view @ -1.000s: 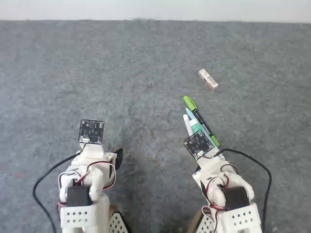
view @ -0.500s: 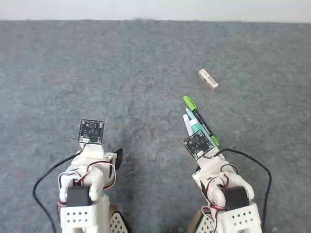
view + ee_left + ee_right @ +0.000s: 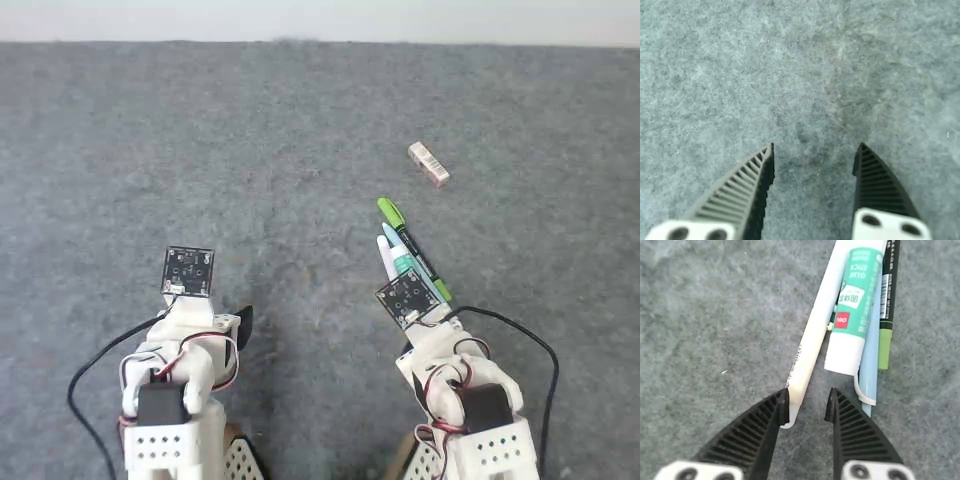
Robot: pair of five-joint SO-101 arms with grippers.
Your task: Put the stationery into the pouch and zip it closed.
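Four pieces of stationery lie bunched side by side on the grey felt-covered bench (image 3: 200,130), just ahead of the right arm. They are a slim white pen (image 3: 810,335), a short green-and-white glue stick (image 3: 852,310), a pale blue pen (image 3: 869,380) and a green-and-black marker (image 3: 886,315). The glue stick lies between the white pen and the pale blue pen, against both. The marker runs along the far side of the pale blue pen, close against it. In the high view the bunch slants away from the arm, and the marker's green cap reaches farthest out. A small white rectangular eraser (image 3: 428,164) with a pinkish end lies alone, farther out than the bunch and apart from it.

The right hand (image 3: 807,402) is released. Its two ribbed black fingers (image 3: 755,440) are spread with a gap between them, low over the near ends of the bunch. The white pen's end lies in that gap, right at the inner edge of one fingertip; whether they touch cannot be told. The glue stick's white end sits just beyond the other fingertip.

The left hand (image 3: 815,155) is released too, its fingers wide apart above bare grey felt, well apart from the stationery.
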